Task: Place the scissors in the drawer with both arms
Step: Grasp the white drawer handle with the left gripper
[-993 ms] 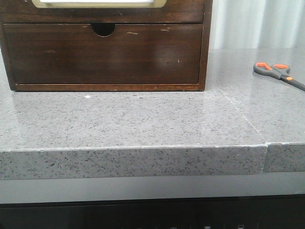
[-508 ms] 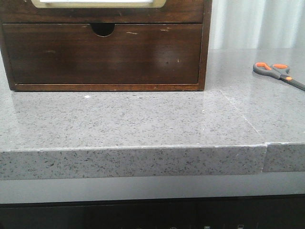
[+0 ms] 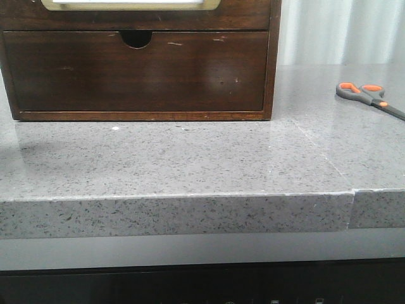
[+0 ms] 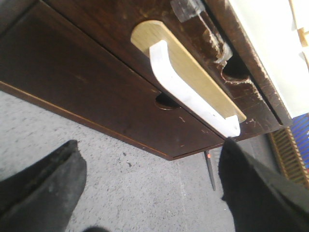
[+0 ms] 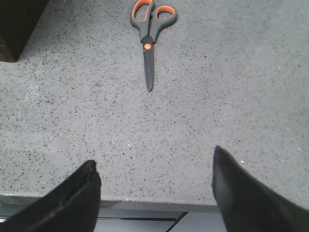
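R gripper [image 5: 157, 191]: fingers spread wide, nothing between them, hovering over the counter [image 5: 231, 87] near its front edge; scissors [image 5: 149, 36] lie flat dead ahead of the R fingers, well apart, roughly on the centreline of the gap; blades shut, long axis runs along the approach line, tip toward the fingers, orange-lined loops on the far end; so the finger gap sits across the blades, no wrist roll looks needed, just a fwd reach and a drop.

L gripper [image 4: 149, 193]: fingers also parted, empty; drawer [image 4: 96, 96] front sits ahead of them, fully closed, half-round notch [image 4: 166, 101] beyond the gap and a bit toward the R finger; not touching the wood yet; white bar handle [image 4: 188, 92] belongs to the drawer above, the target.

Front view: scissors [image 3: 370, 96] on the counter well off to the R of the drawer [image 3: 136, 73], apart from the cabinet, handles toward the cabinet side; neither arm shows in this view.

Read: R arm clearly nearer the scissors, L arm nearer the drawer; natural split is L opens via the white bar handle, R picks at the pivot/blades; drawer must be out before R has anywhere to drop; thin flat blades on hard stone, so the pinch may skid.
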